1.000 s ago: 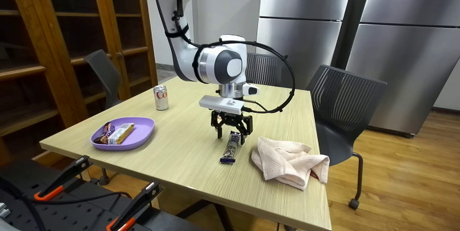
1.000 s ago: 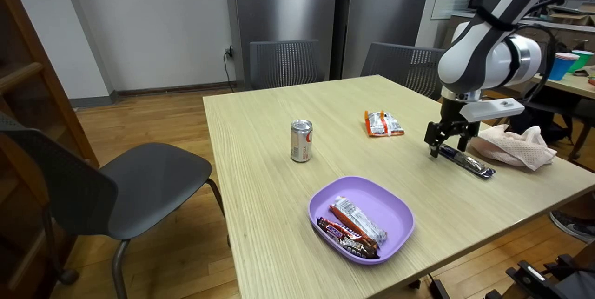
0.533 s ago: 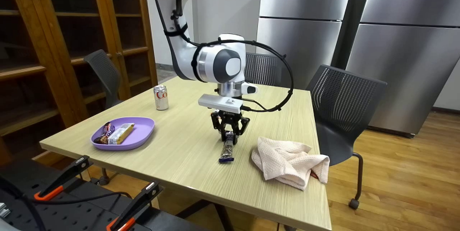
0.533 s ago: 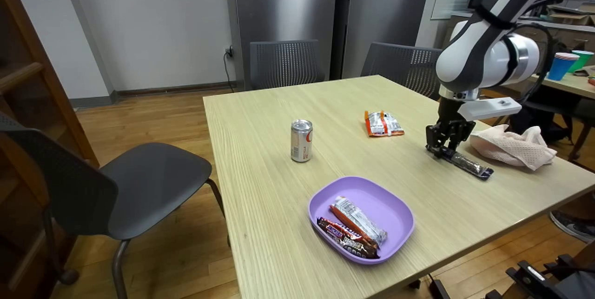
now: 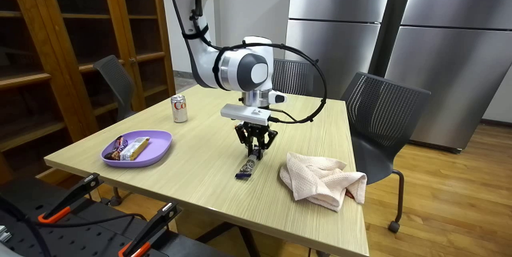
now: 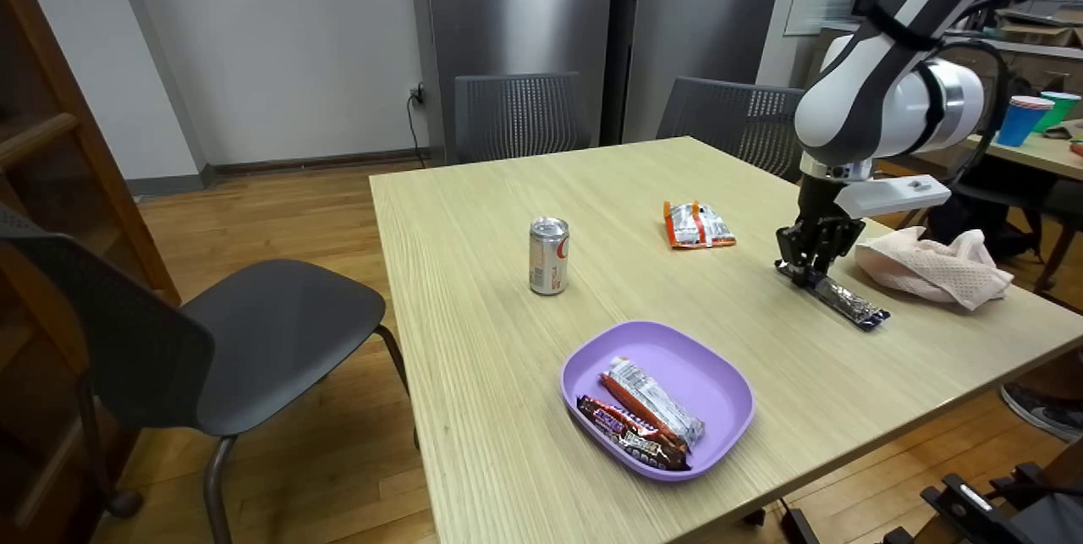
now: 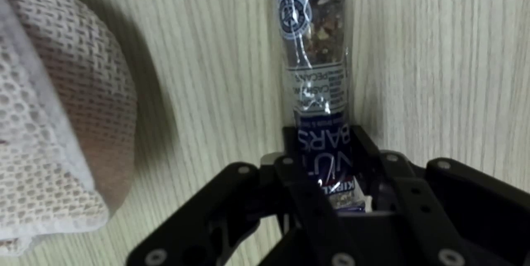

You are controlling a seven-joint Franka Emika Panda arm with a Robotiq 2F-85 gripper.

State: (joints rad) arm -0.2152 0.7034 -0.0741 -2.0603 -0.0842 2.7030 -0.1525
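in an exterior view, a purple plate [image 5: 160, 148] with wrapped bars [image 5: 133, 150] lay at left, then a can [image 5: 179, 109] stood; just below centre the gripper [image 5: 255, 155] clasped a nut bar [image 5: 248, 166] near one end; a pale cloth [image 5: 320, 181] lay at lower right.

Gripper [image 6: 810, 272] clasping wrapped bar [image 6: 844, 301] near cloth [image 6: 935, 266]; can [image 6: 549, 256], packet [image 6: 699, 227], purple plate [image 6: 709, 396] on table [image 6: 474, 332]

Glossy plastic-wrapped nut bar [image 7: 316, 88], matt tool [image 7: 324, 140], rough woven cloth [image 5: 320, 181], smooth plastic tray [image 6: 715, 400], shiny metal can [image 6: 548, 258]
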